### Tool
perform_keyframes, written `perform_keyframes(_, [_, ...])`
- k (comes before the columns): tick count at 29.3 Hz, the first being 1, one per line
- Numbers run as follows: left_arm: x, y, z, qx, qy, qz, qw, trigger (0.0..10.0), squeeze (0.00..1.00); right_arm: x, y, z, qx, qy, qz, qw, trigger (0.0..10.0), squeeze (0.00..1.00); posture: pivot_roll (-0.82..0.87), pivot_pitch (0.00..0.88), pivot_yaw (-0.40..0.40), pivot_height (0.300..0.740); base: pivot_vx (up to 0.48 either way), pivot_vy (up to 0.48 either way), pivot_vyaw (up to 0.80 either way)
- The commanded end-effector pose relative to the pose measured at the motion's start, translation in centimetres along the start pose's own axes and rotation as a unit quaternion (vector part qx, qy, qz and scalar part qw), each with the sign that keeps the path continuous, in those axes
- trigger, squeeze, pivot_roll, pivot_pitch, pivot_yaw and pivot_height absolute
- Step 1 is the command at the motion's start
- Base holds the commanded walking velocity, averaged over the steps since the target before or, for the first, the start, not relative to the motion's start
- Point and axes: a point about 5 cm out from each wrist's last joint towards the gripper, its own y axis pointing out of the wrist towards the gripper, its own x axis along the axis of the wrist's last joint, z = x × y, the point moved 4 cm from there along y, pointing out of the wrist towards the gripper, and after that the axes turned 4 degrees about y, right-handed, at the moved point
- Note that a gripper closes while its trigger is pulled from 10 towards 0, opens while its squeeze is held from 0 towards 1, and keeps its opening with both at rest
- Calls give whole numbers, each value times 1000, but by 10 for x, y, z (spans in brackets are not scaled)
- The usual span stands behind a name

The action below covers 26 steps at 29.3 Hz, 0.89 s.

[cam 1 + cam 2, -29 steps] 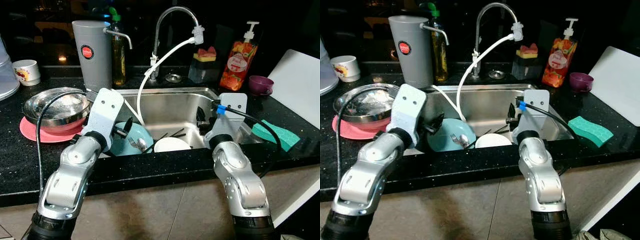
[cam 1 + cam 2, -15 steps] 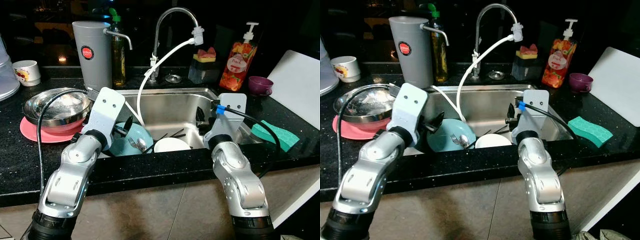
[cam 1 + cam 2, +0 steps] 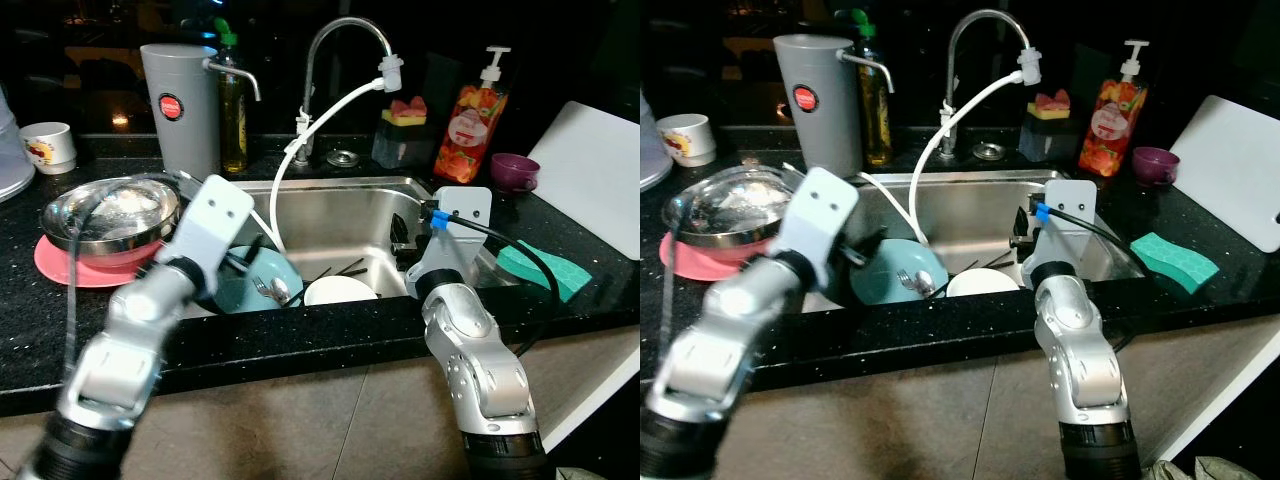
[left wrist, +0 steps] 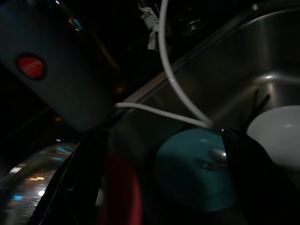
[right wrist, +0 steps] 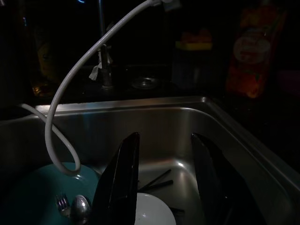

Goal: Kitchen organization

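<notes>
Sink [image 3: 345, 205] holds teal plate [image 3: 262, 280] and white bowl [image 3: 340, 292]. Both hands, left hand [image 4: 154, 187] and right hand [image 5: 166, 183], hover open, empty. Step: left arm starting to swing away; next, probably go left to the steel bowl.

Steel sink [image 3: 340, 205] centre, set in a black counter [image 3: 30, 310]. In the basin: teal plate [image 3: 250, 283] with fork and spoon [image 3: 270, 290] on it, white bowl [image 3: 340, 292] just right of it. White hose [image 3: 300, 150] runs from the faucet [image 3: 340, 30] down into the basin. Left gripper [image 3: 245, 262] sits over the plate's left edge, arm blurred. Right gripper [image 3: 400, 240] is above the basin's right side. Left counter: steel bowl [image 3: 110, 212] on a pink plate [image 3: 85, 270]. Far: grey canister [image 3: 185, 105], soap bottle [image 3: 465, 120]. Right: green sponge [image 3: 535, 268].
</notes>
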Motion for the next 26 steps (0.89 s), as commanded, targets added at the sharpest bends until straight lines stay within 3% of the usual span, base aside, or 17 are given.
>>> perform_keyframes(1, [3, -1, 7, -6, 16, -7, 1000, 10000, 0, -2, 1, -1, -1, -5, 0, 1000, 10000, 0, 125, 75, -81, 740, 0, 0, 0])
perform_keyframes(2, [0, -6, 21, -22, 37, 1, 999, 10000, 0, -2, 2, -2, -4, -4, 0, 1000, 10000, 0, 136, 81, -80, 740, 0, 0, 0])
perform_keyframes(5, [-9, -12, 29, -42, 30, 30, 998, 10000, 0, -2, 2, 0, -7, 3, 0, 1000, 10000, 0, 142, 83, -81, 740, 0, 0, 0])
perform_keyframes(8, [-24, -21, 29, -72, 20, 67, 995, 10000, 0, -4, 2, 3, -3, 5, 1, 1000, 10000, 0, 146, 81, -75, 740, 0, 0, 0])
perform_keyframes(9, [-40, -29, 24, -100, 18, 114, 988, 10000, 0, -6, 1, 4, -1, 5, 4, 1000, 10000, 0, 155, 89, -74, 740, 0, 0, 0])
perform_keyframes(12, [-46, -31, 23, -105, 19, 129, 986, 10000, 0, -7, 1, 4, -1, 6, 5, 1000, 10000, 0, 155, 89, -74, 740, 0, 0, 0])
perform_keyframes(15, [-56, -35, 35, -90, 26, 168, 981, 10000, 0, -8, 0, 2, -5, 8, 6, 1000, 10000, 0, 159, 101, -72, 740, 0, 0, 0])
perform_keyframes(18, [-59, -37, 43, -84, 28, 175, 981, 10000, 0, -8, 0, 2, -7, 10, 7, 1000, 10000, 0, 164, 103, -74, 740, 0, 0, 0])
perform_keyframes(22, [-60, -46, 85, -53, 28, 184, 981, 10000, 0, -12, 0, 2, -9, 14, 12, 1000, 10000, 0, 175, 107, -69, 740, 0, 0, 0])
perform_keyframes(26, [-54, -45, 90, -64, 30, 172, 983, 10000, 0, -12, 1, 3, -9, 16, 11, 1000, 10000, 0, 179, 110, -69, 740, 0, 0, 0])
